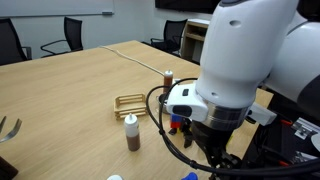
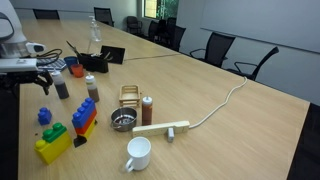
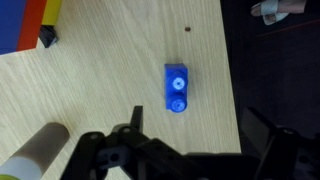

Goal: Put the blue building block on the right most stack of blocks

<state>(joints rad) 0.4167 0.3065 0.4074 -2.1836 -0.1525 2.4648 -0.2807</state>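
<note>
The blue building block (image 3: 177, 88) lies loose on the wooden table near its edge, studs up. It also shows in an exterior view (image 2: 44, 116). My gripper (image 3: 195, 132) is open and empty, hovering above the block, which lies just ahead of the two fingers. In an exterior view the gripper (image 2: 38, 80) hangs over the block. The right most stack of blocks (image 2: 52, 144), a yellow base with a green brick on top, stands just beside the blue block, nearer the camera. It is out of the wrist view.
A blue-over-red brick stack (image 2: 85, 118) with black wheels stands near the block, and its corner shows in the wrist view (image 3: 40, 20). Sauce bottles (image 2: 62, 88), a wooden rack (image 2: 130, 95), a metal strainer (image 2: 122, 121), a white mug (image 2: 138, 153) and a power strip (image 2: 165, 128) stand around.
</note>
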